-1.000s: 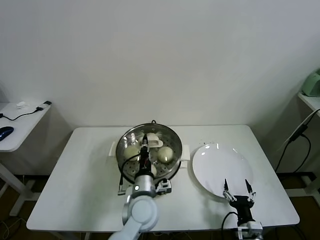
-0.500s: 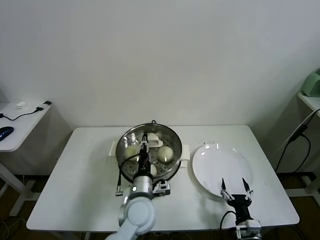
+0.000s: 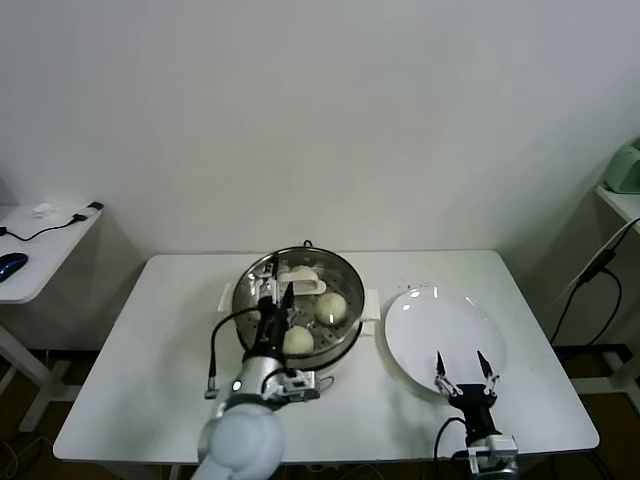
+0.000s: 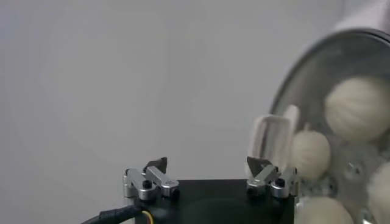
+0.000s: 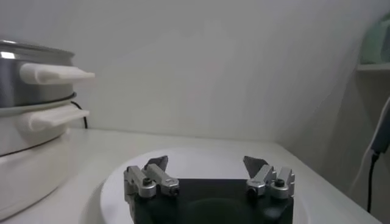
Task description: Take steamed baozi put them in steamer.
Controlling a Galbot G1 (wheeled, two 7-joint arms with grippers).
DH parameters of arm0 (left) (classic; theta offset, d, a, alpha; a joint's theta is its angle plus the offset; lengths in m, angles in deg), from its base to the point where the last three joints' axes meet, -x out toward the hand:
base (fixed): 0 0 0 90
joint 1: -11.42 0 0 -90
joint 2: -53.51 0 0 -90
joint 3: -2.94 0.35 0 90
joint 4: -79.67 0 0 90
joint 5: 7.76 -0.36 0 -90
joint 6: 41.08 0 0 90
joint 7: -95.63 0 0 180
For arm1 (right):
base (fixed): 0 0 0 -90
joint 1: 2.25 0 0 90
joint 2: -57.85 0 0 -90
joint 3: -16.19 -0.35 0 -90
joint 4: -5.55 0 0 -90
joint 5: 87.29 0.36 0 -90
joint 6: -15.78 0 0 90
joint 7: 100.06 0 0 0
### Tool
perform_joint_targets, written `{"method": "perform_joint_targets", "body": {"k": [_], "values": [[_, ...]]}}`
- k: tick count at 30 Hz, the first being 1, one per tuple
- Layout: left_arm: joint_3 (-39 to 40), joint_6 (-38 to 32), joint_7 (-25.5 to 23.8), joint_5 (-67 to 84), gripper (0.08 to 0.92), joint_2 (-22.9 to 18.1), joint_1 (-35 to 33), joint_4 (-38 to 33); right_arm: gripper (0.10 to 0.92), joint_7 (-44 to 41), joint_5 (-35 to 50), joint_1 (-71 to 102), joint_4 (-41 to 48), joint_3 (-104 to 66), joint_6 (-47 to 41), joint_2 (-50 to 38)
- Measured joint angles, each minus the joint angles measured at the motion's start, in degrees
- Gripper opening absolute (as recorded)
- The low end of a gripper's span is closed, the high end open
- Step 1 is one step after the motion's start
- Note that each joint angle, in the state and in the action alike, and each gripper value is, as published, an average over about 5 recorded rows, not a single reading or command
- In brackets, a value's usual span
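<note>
The shiny steel steamer (image 3: pixel 343 275) on its cream base stands mid-table. In the head view three pale baozi lie in it: one at the back (image 3: pixel 301 273), one on the right (image 3: pixel 331 307), one at the front (image 3: pixel 297 340). My left gripper (image 3: pixel 275 288) hangs open and empty over the steamer's left side. The left wrist view shows its open gripper (image 4: pixel 207 164) beside the steamer (image 4: pixel 304 76), with several baozi (image 4: pixel 358 109) inside. My right gripper (image 3: pixel 460 362) is open and empty over the front edge of the bare white plate (image 3: pixel 440 320).
The right wrist view shows the open gripper (image 5: pixel 206 161) above the plate (image 5: pixel 116 182), with the steamer (image 5: pixel 30 91) off to one side. A side table (image 3: pixel 40 245) with cables stands far left. A shelf (image 3: pixel 620 200) stands far right.
My left arm has drawn back and shifted left over the steamer, uncovering a baozi at the steamer's front. My right gripper has slipped slightly to the left.
</note>
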Motion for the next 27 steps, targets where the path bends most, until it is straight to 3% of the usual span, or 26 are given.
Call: {"method": "perform_joint_targets", "body": {"k": [7,15,27], "values": [[-12.2,-8.5,7.2,25.4,0.823,0.4,-3.7,-2.6,0.823,0.1,0.4,0.0,-0.7,0.9,0.9,-0.7],[-28.0,-20.5,8.3,55.5,0.823,4.3,-10.0,2.9,0.823,0.3,0.8,-0.7,-0.5,2.1,1.6,-1.6],[-34.5,-32.5,7.8,79.8,0.823,5.9,-15.5,14.4,0.823,0.7,1.4,-1.9,1.8,2.9,3.1,-1.8]]}}
